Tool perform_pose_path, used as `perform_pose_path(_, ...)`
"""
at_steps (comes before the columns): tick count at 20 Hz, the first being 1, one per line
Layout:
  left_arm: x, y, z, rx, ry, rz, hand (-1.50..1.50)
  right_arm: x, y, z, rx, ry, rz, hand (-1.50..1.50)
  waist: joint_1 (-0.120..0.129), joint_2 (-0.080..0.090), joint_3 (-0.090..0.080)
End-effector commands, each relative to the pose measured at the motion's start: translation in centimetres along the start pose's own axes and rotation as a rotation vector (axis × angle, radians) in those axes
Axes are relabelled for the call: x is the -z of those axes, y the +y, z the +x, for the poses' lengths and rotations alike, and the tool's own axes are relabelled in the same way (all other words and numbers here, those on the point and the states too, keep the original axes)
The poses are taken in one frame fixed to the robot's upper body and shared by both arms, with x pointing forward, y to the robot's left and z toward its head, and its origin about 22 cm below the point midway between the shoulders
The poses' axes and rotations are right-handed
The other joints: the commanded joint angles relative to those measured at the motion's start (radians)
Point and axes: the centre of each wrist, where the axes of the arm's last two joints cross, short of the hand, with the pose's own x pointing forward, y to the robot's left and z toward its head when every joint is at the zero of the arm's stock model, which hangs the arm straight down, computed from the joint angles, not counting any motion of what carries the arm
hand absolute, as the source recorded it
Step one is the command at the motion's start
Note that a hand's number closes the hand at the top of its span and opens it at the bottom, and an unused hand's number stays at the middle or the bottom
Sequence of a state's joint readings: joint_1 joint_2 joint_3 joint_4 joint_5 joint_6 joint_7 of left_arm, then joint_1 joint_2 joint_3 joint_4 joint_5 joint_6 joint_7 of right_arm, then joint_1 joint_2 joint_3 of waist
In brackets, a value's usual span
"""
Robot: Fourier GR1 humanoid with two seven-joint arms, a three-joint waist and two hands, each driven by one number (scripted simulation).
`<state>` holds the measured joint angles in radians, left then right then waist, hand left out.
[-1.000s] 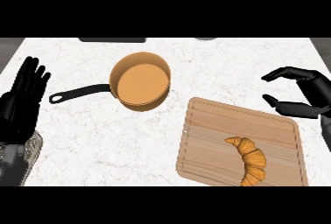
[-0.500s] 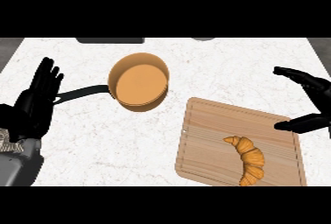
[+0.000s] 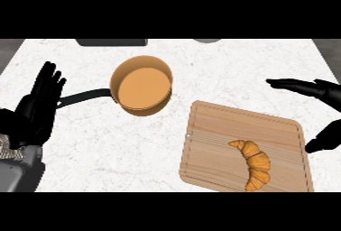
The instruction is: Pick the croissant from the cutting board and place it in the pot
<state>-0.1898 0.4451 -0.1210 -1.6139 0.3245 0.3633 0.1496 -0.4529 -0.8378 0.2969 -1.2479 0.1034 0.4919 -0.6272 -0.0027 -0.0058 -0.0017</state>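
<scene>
The right hand point(image 3: 318, 90) shows at the view's right edge, spread wide, its fingers stretched toward the left and its thumb point(image 3: 325, 140) jutting out lower down, well apart from them. It holds nothing and lies just beside the right edge of the board point(image 3: 213, 135), above the white marbled surface point(image 3: 120, 153). The croissant point(image 3: 253, 163) lies on the board, in its lower right part, curved like a crescent, untouched. The pot point(image 3: 141, 85), orange inside, sits on the surface to the upper left of the board, near its top left corner, with its dark handle point(image 3: 83, 96) pointing left. The left hand point(image 3: 39, 106) rests at the view's left edge, fingers straight and pointing up, near the handle's end.
</scene>
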Motion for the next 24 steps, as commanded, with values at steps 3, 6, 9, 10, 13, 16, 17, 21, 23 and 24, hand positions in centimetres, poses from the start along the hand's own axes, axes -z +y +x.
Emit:
perform_pose_path(3, 0.0, -0.1, -0.4, 0.006, -0.021, 0.010, 0.00, 2.9, 1.8, 3.6, -0.150, 0.060, 0.263, -1.50, 0.002, 0.003, 0.000)
perform_pose_path(6, 0.4, 1.0, 0.6, -0.004, 0.000, 0.009, 0.00, 2.0, 3.5, 4.9, -0.166, 0.109, 0.326, -1.50, -0.006, 0.002, 0.001)
perform_pose_path(9, 0.9, 0.6, -0.6, -0.007, -0.006, -0.002, 0.00, 2.6, 4.8, 6.5, -0.162, 0.140, 0.361, -1.50, -0.007, 0.003, 0.001)
perform_pose_path(10, -0.2, -0.1, 1.5, 0.007, -0.021, 0.013, 0.00, 2.8, 3.8, 6.7, -0.155, 0.150, 0.353, -1.50, 0.001, 0.002, 0.001)
perform_pose_path(13, -1.1, 1.1, 0.1, 0.003, -0.012, 0.009, 0.00, 3.3, 5.4, 5.8, -0.134, 0.159, 0.349, -1.50, 0.007, 0.005, 0.002)
perform_pose_path(16, 0.5, -1.0, -0.4, -0.010, 0.007, 0.019, 0.00, 3.2, 8.4, 6.1, -0.125, 0.147, 0.347, -1.50, 0.000, 0.006, 0.002)
perform_pose_path(17, -0.4, -0.7, -0.6, 0.014, -0.010, 0.010, 0.00, 2.9, 8.6, 5.6, -0.136, 0.167, 0.351, -1.50, 0.003, 0.005, 0.002)
perform_pose_path(21, -0.3, -1.2, 0.2, -0.011, -0.002, 0.002, 0.00, 3.0, 9.2, 5.8, -0.210, 0.241, 0.357, -1.50, 0.004, 0.005, 0.002)
perform_pose_path(23, 0.0, 3.6, -0.1, 0.000, -0.006, -0.004, 0.00, 3.0, 9.8, 5.5, -0.225, 0.259, 0.357, -1.50, 0.006, 0.006, 0.001)
perform_pose_path(24, -0.2, 0.5, 1.1, -0.009, -0.016, -0.009, 0.00, 3.4, 10.5, 4.1, -0.238, 0.266, 0.346, -1.50, 0.007, 0.006, 0.002)
